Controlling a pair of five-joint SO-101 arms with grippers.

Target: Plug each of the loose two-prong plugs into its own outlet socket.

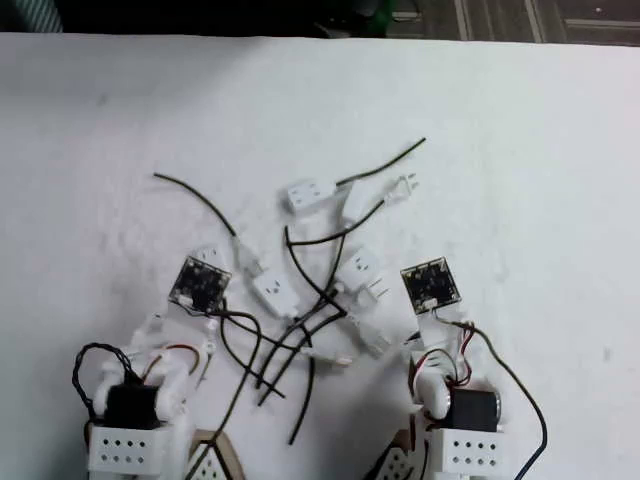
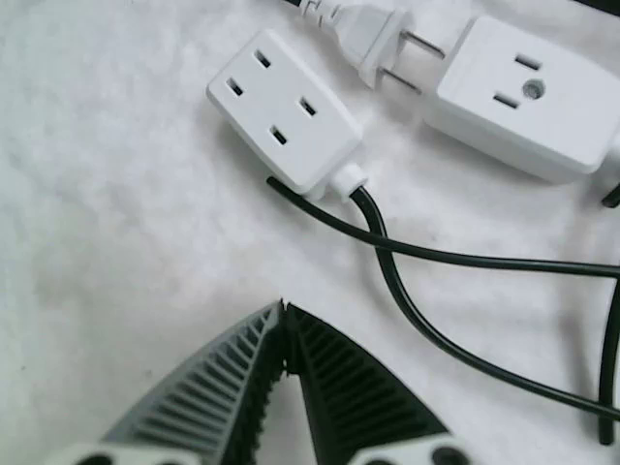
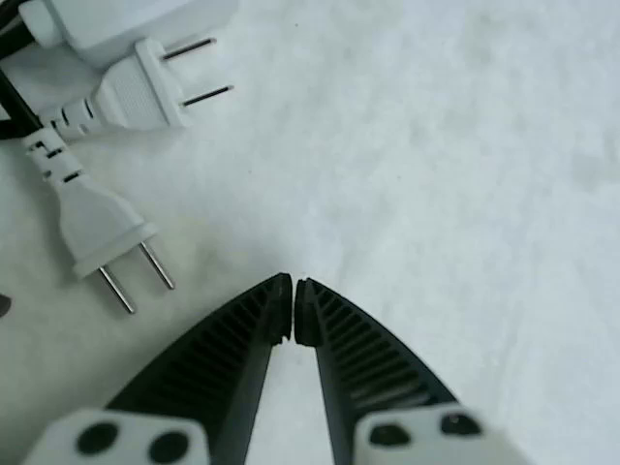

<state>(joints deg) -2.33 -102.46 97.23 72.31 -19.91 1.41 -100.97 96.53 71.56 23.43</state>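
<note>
Left end effector (image 2: 285, 325) is pressed together, an outlet socket (image 2: 284, 111) just ahead. Right end effector (image 3: 293, 305) is likewise pressed together, a plug (image 3: 97, 225) beside it.

You are working over a white table (image 1: 540, 130). Its top is matte and faintly mottled, and it looks soft and slightly grainy up close. The table's far edge runs straight across your high view from one side to the other. Past that edge lies a strip of dark floor (image 1: 250, 15). Toward the far right corner, paler lines (image 1: 500, 18) cross the floor like seams between tiles or boards. Just beyond the far left corner sits a pale striped thing (image 1: 28, 12), though what it is cannot be made out. The light on the table is bright and even, and the shadows are short and soft.
</note>
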